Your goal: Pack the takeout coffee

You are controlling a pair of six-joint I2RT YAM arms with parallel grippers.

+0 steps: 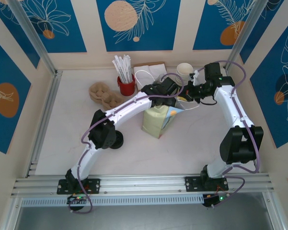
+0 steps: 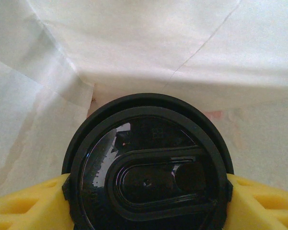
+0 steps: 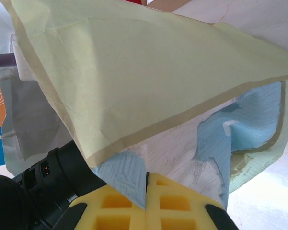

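The table (image 1: 62, 129) was white. Directly on it stood a pale yellow paper bag (image 1: 158, 122) near centre; a red cup (image 1: 126, 87) of white sticks and a brown pulp carrier (image 1: 104, 94) sat at the back, cream cups (image 1: 184, 70) back right, a low black stack (image 1: 118, 140) left of centre.

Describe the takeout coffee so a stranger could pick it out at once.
Find the pale yellow paper bag in the middle of the table, where the left arm reaches its mouth. The takeout coffee sits clamped between that arm's yellow fingers. Unlike the open cream cup behind, it wears a round black lid.
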